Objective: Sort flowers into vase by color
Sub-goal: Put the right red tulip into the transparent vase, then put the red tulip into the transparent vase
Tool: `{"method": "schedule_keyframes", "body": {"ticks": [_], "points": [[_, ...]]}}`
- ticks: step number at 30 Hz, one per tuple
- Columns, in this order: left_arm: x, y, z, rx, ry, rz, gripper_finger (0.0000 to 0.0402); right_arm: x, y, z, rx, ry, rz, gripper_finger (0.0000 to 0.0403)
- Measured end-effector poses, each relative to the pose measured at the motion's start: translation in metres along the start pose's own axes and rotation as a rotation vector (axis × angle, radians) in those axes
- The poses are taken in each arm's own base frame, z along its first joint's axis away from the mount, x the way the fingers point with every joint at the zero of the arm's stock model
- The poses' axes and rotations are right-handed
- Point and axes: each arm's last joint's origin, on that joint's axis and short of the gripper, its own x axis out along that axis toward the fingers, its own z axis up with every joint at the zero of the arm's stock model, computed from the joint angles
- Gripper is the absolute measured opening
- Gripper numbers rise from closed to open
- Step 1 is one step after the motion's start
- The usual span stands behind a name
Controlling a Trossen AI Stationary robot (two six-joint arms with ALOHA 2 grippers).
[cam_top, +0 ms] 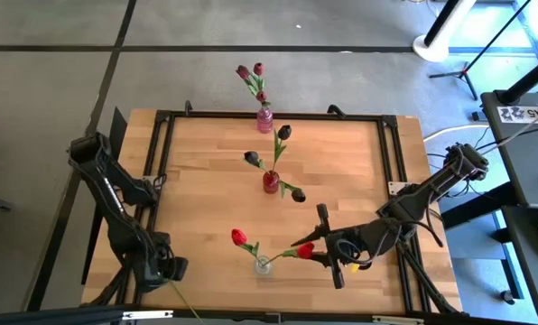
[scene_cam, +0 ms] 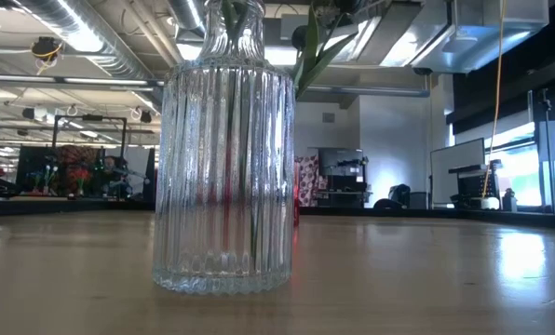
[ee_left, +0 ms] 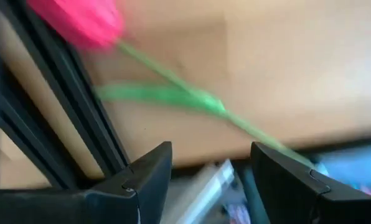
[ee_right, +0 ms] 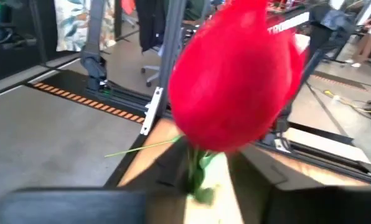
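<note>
A clear ribbed glass vase [cam_top: 263, 264] [scene_cam: 223, 167] stands near the table's front edge with a red tulip [cam_top: 239, 237] in it. A second red tulip [cam_top: 305, 250] [ee_right: 235, 87] leans out of it toward my right gripper [cam_top: 318, 252] [ee_right: 210, 202], which is level and slightly open just below the flower head. My left gripper [cam_top: 165, 269] [ee_left: 210, 152] hangs open, pointing down, over the near left corner. Below it a pink tulip [ee_left: 79, 22] lies on the wood, its stem [cam_top: 184, 303] running out past the front edge. My right gripper has the red tulip's stem [ee_right: 195, 174], just under the head, between its parted fingers, coming level from the table's right. Whether a finger still touches the stem, I cannot tell. The lower stem reaches into the clear vase.
A red vase [cam_top: 271, 182] with dark tulips stands mid-table. A pink vase [cam_top: 264, 120] with maroon and pink tulips stands at the far edge. A black frame [cam_top: 165, 144] runs around the tabletop. Bare wood lies left of the vases.
</note>
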Motion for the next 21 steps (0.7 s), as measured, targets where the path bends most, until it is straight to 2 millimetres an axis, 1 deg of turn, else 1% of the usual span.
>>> {"method": "schedule_keyframes", "body": {"ticks": [5,9,13,17,21], "points": [[0.013,-0.001,0.012,-0.046,-0.131,0.095,0.0212,0.0,0.0,0.0,0.0,-0.001,-0.007,0.0174],[0.019,-0.005,0.016,-0.083,-0.132,0.166,0.0212,0.0,0.0,0.0,0.002,-0.001,-0.007,0.0216],[0.026,-0.008,0.018,-0.102,-0.13,0.219,0.0212,0.0,-0.001,0.0,0.004,-0.002,-0.038,0.0233],[0.033,-0.011,0.022,-0.119,-0.128,0.27,0.0212,0.0,-0.001,0.001,0.005,-0.003,-0.041,0.0233],[0.037,-0.018,0.028,-0.119,-0.141,0.272,0.0212,0.0,-0.001,0.001,0.004,-0.004,-0.042,0.0233]]}}
